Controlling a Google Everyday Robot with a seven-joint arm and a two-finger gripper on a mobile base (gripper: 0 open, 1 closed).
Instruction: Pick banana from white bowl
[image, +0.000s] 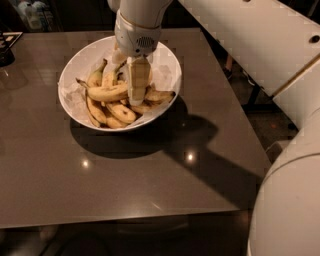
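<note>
The white bowl (84, 59) stands on the far middle of the table and holds several bananas. The banana (106, 93), long, curved and yellow with a thin brownish stem pointing left, lies across the top of the pile. My gripper (137, 97) reaches down at a slight tilt into the bowl. Its tip is at the right end of the banana, touching or just above the pile. Its white wrist housing (137, 30) hides the far rim of the bowl.
Shorter, browner bananas (120, 112) lie under and around the long one. The bowl sits on a dark glossy table (125, 185). A dark object (6, 50) stands at the far left corner. My white arm and body (285, 200) fill the right side.
</note>
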